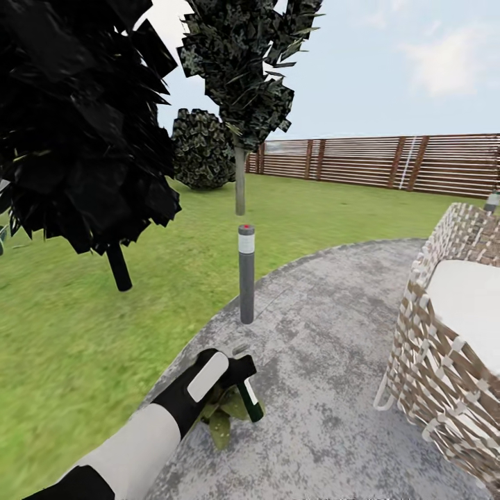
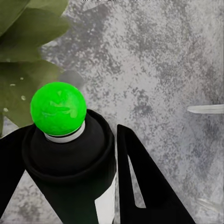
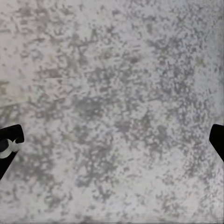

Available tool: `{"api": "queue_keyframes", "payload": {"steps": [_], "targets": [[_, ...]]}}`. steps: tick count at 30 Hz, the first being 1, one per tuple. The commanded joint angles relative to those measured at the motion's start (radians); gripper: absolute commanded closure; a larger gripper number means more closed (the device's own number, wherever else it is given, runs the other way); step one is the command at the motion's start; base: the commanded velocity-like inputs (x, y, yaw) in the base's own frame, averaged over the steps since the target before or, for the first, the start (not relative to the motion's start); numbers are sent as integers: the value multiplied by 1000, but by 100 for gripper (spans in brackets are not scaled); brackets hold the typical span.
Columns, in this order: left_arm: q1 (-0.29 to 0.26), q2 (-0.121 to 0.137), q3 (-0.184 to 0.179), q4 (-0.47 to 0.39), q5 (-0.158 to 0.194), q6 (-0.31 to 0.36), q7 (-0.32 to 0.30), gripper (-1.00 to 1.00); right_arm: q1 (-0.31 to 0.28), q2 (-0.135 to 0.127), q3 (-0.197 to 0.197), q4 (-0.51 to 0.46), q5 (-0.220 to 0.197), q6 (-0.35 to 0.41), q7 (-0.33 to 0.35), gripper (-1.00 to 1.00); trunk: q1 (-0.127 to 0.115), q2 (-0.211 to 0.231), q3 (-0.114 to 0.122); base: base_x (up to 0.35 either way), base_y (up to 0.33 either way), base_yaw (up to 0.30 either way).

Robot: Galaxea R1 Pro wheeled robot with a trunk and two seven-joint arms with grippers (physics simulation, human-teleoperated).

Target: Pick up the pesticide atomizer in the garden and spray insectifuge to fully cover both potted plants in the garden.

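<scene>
Slim dark-green pesticide atomizer bottle with a white label band [image 1: 250,399], green-tipped in the left wrist view [image 2: 58,108], clamped between the black fingers of the left gripper [image 1: 239,378]. Directly beneath, broad green pale-speckled leaves of a potted plant [image 1: 222,417] on the round grey stone patio [image 1: 319,333]. Beyond the gripper, a tall grey post with a red top [image 1: 246,274]. Right gripper [image 3: 112,140] spread wide above bare stone.

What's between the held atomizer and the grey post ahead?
Bare grey stone patio only, in the head view, from the pesticide atomizer in the left gripper to the post.
</scene>
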Motion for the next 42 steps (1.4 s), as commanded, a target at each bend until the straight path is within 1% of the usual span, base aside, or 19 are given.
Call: {"api": "queue_keyframes", "payload": {"steps": [1, 3, 5, 6, 9, 11, 12, 13, 17, 19, 25, 28, 33, 35, 38, 39, 40, 41, 42], "targets": [[-6, 0, -2, -11, 11, 0, 36, 100, 0, 1, 0, 11, 8, -16, 1, -100, 0, 0, -1, 0, 0, -146], [-12, 0, -2, -10, 11, -5, 52, 100, 0, 4, 1, 19, 8, -24, 2, -100, 0, 0, -1, 0, 0, -111], [-15, 0, -3, 9, 11, -26, 60, 100, 0, 6, 1, 26, 9, -28, 2, -100, 0, 0, -1, 0, 0, -59], [-16, 0, -4, 31, 10, -54, 63, 100, 0, 6, 1, 28, 9, -30, 2, -100, 0, 0, -1, 0, 0, -33], [-16, 0, -9, 75, 11, -96, 67, 100, 0, 8, 0, 33, 9, -32, 1, -100, 0, 0, -1, 0, 0, -19], [-16, 0, -16, 135, 11, -120, 68, 100, 0, 8, 0, 38, 9, -33, 1, -100, 0, 0, -1, 0, 0, -7], [-16, 0, -19, 220, 10, -138, 70, 100, -1, 9, -1, 41, 9, -33, 2, -100, 0, 0, -1, 0, 0, -1], [-16, 0, -19, 234, 8, -140, 70, 100, -1, 9, -1, 41, 9, -33, 3, -100, 0, 0, -1, 0, 0, 0], [-17, 0, -19, 266, 6, -137, 79, 100, -1, 9, 0, 42, 9, -34, 4, -100, 0, 0, -1, 0, 0, 0], [-15, 1, -18, 277, 10, -137, 90, 100, -1, 9, 1, 42, 9, -34, 4, -100, 0, 0, -1, 0, 0, 0], [4, 7, -11, 284, 14, -146, 91, 100, -1, 9, 1, 42, 9, -32, 5, -100, 0, 0, -1, -17, 3, 0], [9, 26, -9, 297, 9, -132, 90, 100, -1, 9, 0, 42, 9, -32, 5, -100, 0, 0, -1, -142, 84, 0], [9, 43, -16, 367, -5, -81, 95, 100, -2, 7, 2, 42, 8, -32, 5, -100, 0, 0, -1, -30, 18, 0], [8, 49, -17, 372, -6, -67, 95, 100, -1, 7, 2, 42, 8, -33, 5, -100, 0, 0, -1, -6, 4, 0], [8, 71, -19, 378, -9, -45, 95, 100, -2, 4, 2, 42, 7, -33, 5, -100, 0, 0, -1, -2, 1, 0], [9, 74, -19, 378, -12, -43, 94, 100, -1, 4, 2, 42, 7, -33, 5, -100, 0, 0, -1, -1, 1, 0], [8, 77, -26, 379, -38, -40, 92, 100, -1, 4, 2, 42, 7, -33, 5, -100, 0, 0, -1, 0, 0, 0], [7, 77, -43, 379, -84, -36, 89, 100, -1, 3, 2, 42, 7, -34, 5, -100, 0, 0, -1, 0, 0, 0], [4, 74, -58, 380, -140, -28, 86, 100, -1, 3, 2, 42, 7, -34, 6, -100, 0, 0, -1, 0, 0, 0]]}}
